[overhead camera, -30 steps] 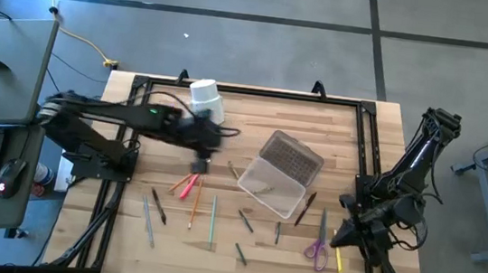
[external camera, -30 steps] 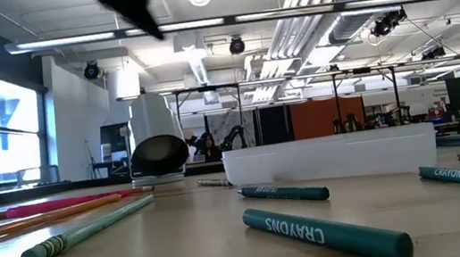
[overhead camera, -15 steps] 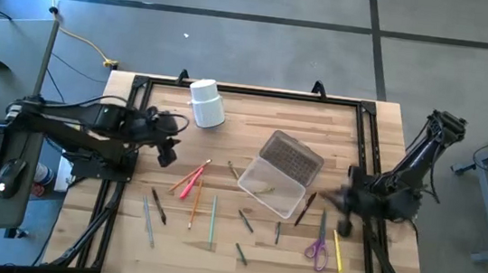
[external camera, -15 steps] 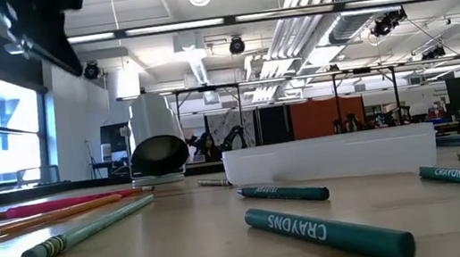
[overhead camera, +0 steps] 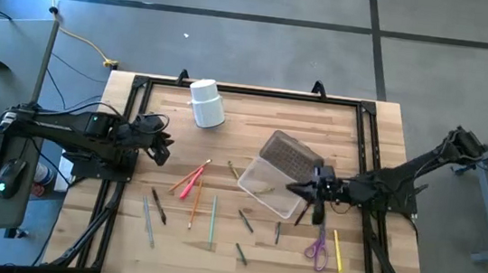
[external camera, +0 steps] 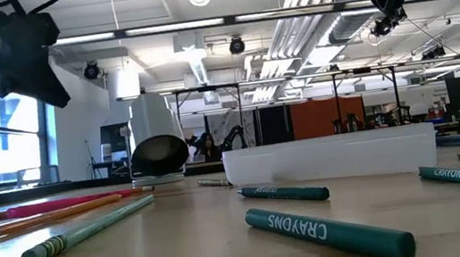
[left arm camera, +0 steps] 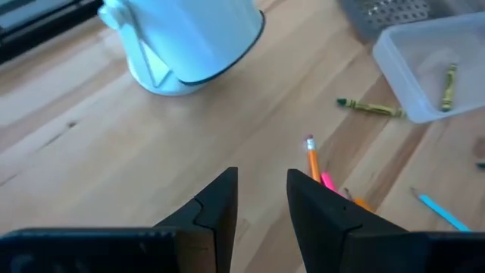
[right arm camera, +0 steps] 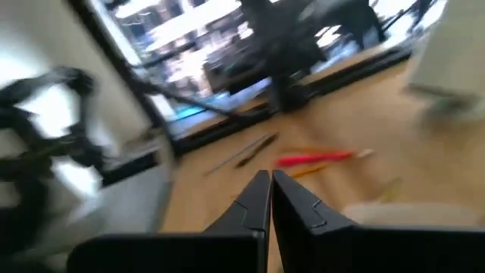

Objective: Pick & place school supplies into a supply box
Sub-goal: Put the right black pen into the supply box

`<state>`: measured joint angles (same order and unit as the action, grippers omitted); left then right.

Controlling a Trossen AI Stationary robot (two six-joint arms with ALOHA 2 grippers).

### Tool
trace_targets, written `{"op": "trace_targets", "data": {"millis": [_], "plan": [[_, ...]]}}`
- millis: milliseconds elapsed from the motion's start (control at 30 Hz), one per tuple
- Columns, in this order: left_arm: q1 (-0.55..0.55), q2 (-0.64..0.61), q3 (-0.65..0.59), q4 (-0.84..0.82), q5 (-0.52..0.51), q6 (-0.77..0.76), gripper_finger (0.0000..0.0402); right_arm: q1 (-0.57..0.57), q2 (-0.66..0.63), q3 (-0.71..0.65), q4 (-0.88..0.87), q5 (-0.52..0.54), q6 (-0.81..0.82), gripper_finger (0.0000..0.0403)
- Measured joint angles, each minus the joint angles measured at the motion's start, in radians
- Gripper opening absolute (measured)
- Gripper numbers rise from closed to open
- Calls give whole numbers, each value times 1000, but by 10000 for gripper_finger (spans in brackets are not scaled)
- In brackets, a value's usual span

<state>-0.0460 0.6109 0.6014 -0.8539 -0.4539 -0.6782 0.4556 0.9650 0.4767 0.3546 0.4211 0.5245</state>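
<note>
The school supplies lie loose on the wooden table: red and orange pencils [overhead camera: 190, 182], a green pencil [overhead camera: 213, 216], grey and dark pens [overhead camera: 152, 213], purple scissors [overhead camera: 317, 245] and a yellow marker [overhead camera: 338, 250]. The clear supply box [overhead camera: 273, 184] sits at mid-table with its dark panel [overhead camera: 293, 154] at its far end and one olive crayon [left arm camera: 449, 76] inside. My left gripper [left arm camera: 262, 176] hovers open near the table's left edge, holding nothing. My right gripper [right arm camera: 270, 176] is shut and empty, in the air at the box's right side [overhead camera: 300, 189].
A white cup [overhead camera: 206, 103] stands near the far edge, left of the box. Green crayons [external camera: 326, 234] lie close to the near edge. A dark pen [overhead camera: 307, 207] lies just right of the box. A black frame [overhead camera: 249, 92] borders the tabletop.
My left arm has drawn back from beside the white cup toward the table's left edge. My right arm has stretched out from the right edge toward the supply box, and its gripper now hangs at the box's right side. No supply has moved.
</note>
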Motion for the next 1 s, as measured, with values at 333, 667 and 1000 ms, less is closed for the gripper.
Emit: {"op": "trace_targets", "data": {"millis": [333, 667, 1000], "plan": [[0, 1, 0, -1, -6, 53, 150, -22, -5, 0, 25, -553, -161, 0], [0, 1, 0, -1, -5, 53, 150, -22, -5, 0, 30, -400, -176, 0], [0, 2, 0, -1, -44, 61, 150, -56, -5, 0, -209, -362, -111, 1]]}}
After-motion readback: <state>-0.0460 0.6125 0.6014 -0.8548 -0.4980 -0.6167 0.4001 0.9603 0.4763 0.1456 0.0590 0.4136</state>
